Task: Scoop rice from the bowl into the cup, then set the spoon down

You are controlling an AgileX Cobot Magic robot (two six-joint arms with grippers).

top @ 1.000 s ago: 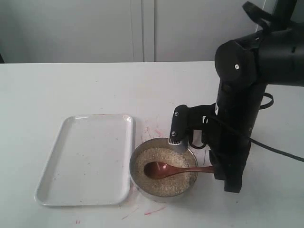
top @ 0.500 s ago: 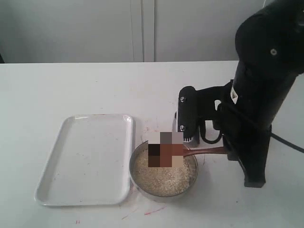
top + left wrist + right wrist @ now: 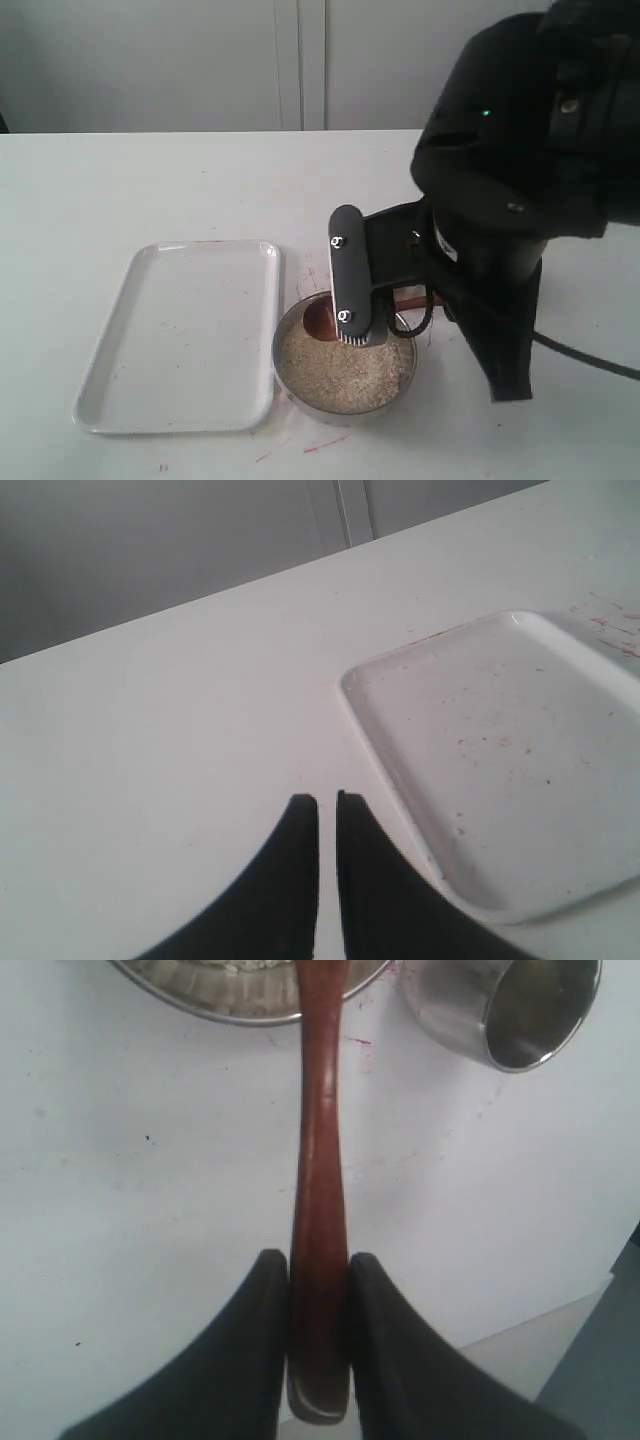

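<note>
transfer step, i think: right gripper (image 3: 318, 1265) pinched narrow on the spoon (image 3: 320, 1150) handle end, head over the bowl (image 3: 300, 398) rim, above the rice (image 3: 345, 375). cup (image 3: 505, 1005) sits just beside the bowl. next needs: keep spoon level, move over cup, tip.

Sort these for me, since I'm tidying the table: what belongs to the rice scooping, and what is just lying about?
For the job: spoon, rice, bowl, cup, right gripper.
Lying about: white tray.
</note>
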